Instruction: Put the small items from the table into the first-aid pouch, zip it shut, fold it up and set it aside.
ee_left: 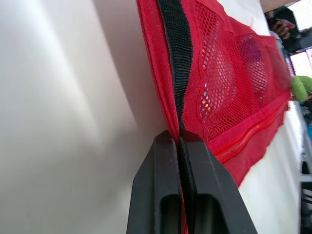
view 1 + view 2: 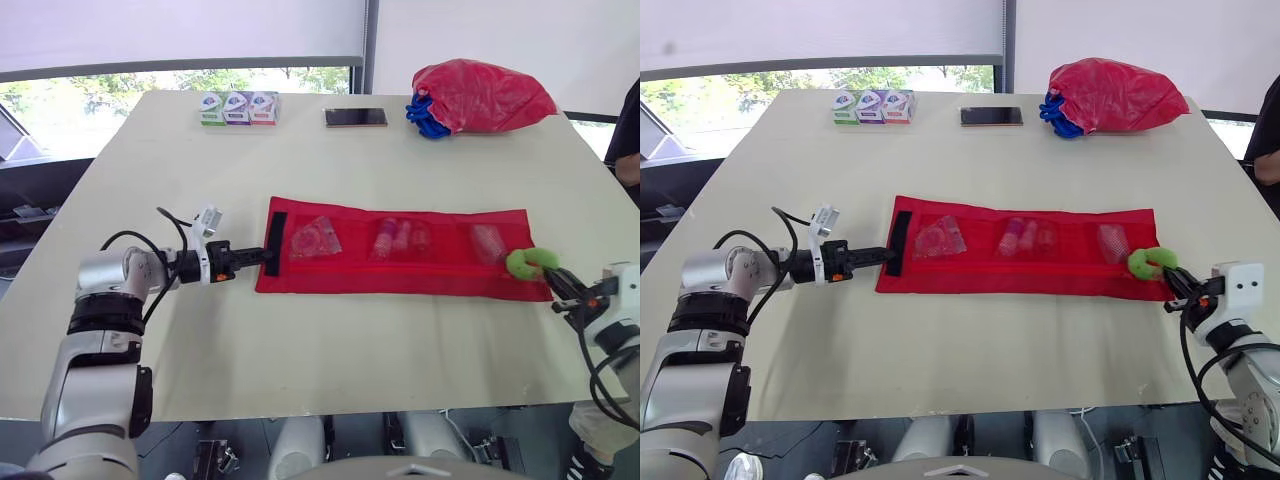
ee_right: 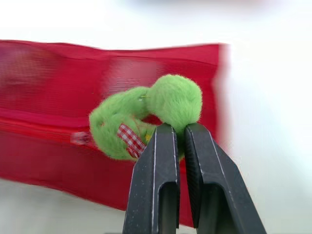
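The left gripper is closed tight on the left edge of the red pouch, beside its black strip. The right gripper is closed on the fuzzy green ring at the pouch's right end. The pouch is spread flat on the table, and small items are seen in its net pockets.

Three small boxes, green, purple and red, stand in a row at the desk's far edge. A dark phone lies flat near them. Farther right sits a red bag with blue cord. A person's arm shows at the right edge.
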Action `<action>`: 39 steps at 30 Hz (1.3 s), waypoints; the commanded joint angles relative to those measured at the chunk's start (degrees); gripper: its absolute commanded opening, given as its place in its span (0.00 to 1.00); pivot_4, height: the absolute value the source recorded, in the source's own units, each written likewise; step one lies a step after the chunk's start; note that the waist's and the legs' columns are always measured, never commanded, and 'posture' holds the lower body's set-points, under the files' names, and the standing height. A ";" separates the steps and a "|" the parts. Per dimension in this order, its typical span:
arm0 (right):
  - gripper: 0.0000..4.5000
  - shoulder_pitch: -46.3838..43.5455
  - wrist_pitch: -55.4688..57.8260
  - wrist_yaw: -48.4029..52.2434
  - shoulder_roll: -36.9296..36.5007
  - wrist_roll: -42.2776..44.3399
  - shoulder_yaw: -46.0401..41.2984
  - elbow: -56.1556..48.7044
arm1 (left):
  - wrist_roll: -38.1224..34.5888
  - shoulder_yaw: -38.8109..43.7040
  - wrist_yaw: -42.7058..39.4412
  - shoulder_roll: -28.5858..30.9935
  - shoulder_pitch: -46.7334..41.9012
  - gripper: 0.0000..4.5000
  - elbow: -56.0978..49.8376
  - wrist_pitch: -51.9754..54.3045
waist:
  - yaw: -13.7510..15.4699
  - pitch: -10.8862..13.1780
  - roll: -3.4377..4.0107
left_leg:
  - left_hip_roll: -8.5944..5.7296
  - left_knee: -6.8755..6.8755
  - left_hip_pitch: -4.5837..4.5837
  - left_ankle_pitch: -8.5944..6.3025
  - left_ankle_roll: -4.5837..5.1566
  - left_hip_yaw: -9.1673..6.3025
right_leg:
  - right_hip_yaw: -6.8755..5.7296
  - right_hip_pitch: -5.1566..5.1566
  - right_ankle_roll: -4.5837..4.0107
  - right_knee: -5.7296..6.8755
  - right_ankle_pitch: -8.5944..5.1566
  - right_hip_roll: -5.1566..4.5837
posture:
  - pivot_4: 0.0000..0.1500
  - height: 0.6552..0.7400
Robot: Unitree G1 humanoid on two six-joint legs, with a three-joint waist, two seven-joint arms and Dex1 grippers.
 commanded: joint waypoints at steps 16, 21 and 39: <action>0.04 -3.09 -3.89 -2.26 -0.20 -0.16 -4.16 4.52 | 5.99 1.46 0.68 3.75 -3.07 0.00 9.90 -10.05 | -0.03 0.01 0.08 | 0.01 -0.01 0.01 -0.01 0.02 0.06 | 0.03 -0.01 0.00 0.01 0.00 0.29 | 1.00 1.00; 0.47 -0.49 -1.37 2.19 -0.90 6.17 -4.89 0.70 | 6.62 1.37 -0.32 4.39 -2.71 0.00 9.26 -11.16 | -0.14 0.01 0.08 | 0.07 -0.03 0.03 -0.01 0.02 0.05 | 0.04 -0.01 0.00 0.01 0.00 0.28 | 1.00 1.00; 1.00 7.67 14.91 -6.28 4.64 19.53 0.48 -14.41 | 4.70 2.01 -16.45 6.44 1.43 1.00 -16.49 -30.59 | 0.53 0.02 -0.01 | 0.02 -0.06 -0.03 -0.02 0.01 0.04 | -0.63 -0.03 -0.03 -0.03 0.01 -0.75 | 1.00 1.00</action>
